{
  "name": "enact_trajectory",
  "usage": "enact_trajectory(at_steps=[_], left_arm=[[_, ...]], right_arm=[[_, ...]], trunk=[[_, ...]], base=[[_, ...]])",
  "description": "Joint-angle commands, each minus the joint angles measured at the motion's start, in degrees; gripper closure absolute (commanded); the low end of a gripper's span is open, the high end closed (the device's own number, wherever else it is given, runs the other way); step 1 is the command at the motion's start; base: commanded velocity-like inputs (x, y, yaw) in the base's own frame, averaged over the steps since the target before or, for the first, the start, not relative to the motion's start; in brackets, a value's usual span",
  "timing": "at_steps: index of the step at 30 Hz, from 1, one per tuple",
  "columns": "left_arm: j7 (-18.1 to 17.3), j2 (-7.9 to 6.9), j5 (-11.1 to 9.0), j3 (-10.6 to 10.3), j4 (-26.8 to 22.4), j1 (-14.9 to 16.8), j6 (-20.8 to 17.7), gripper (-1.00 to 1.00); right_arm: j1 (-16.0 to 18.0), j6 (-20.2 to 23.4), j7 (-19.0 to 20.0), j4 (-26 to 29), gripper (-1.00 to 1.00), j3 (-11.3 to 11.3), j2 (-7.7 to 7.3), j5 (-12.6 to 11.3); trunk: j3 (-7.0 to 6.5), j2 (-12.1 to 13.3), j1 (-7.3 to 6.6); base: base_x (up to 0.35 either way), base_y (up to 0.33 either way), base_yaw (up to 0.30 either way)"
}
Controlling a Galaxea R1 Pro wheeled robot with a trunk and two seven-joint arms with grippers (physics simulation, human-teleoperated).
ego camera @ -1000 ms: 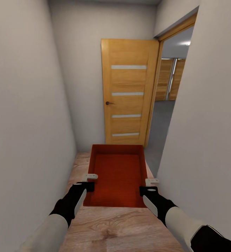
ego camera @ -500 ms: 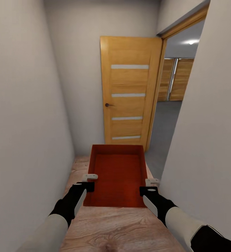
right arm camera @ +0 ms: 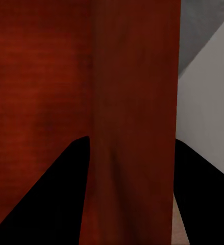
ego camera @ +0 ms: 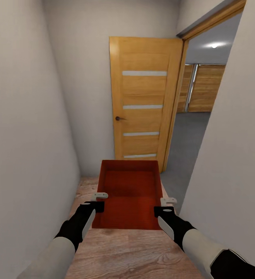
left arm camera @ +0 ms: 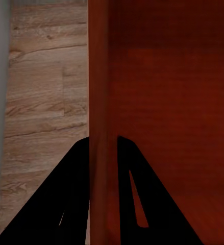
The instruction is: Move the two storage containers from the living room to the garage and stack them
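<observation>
Bin [ego camera: 129, 193] held at 12 o'clock above wood floor [ego camera: 131, 252]. Left gripper [ego camera: 101, 201] clamped on its left wall, right gripper [ego camera: 164, 205] on right wall. Door [ego camera: 142, 104] open at 12; grey floor [ego camera: 185, 135] at 1.

Both arms extended forward; left gripper [ego camera: 99, 200] and right gripper [ego camera: 163, 205] each clamped on a container [ego camera: 129, 193] side wall.

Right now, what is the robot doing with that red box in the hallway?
It is carrying a red-orange storage container with both hands. The left hand is clamped on one side wall and the right hand on the other. It stands in a narrow hallway on wood-plank flooring, facing an open wooden door. Past the doorway lies a grey concrete floor.
</observation>
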State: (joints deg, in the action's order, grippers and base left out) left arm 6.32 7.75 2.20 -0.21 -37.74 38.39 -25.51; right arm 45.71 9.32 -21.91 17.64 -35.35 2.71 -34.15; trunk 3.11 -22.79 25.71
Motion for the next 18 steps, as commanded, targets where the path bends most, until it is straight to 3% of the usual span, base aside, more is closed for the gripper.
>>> enact_trajectory(at_steps=[1,18], left_arm=[[1.77,0.10,1.93,0.12,-0.06,-0.02,-0.50,1.00],[1.77,0.14,1.93,0.12,-0.06,-0.05,-0.50,1.00]], right_arm=[[0.08,0.43,-0.41,0.64,1.00,0.72,0.01,0.66],[0.08,0.43,-0.41,0.64,1.00,0.72,0.01,0.66]], trunk=[[0.13,-0.13,0.07],[0.13,-0.13,0.07]], base=[[0.322,0.000,0.000],[0.322,0.000,0.000]])
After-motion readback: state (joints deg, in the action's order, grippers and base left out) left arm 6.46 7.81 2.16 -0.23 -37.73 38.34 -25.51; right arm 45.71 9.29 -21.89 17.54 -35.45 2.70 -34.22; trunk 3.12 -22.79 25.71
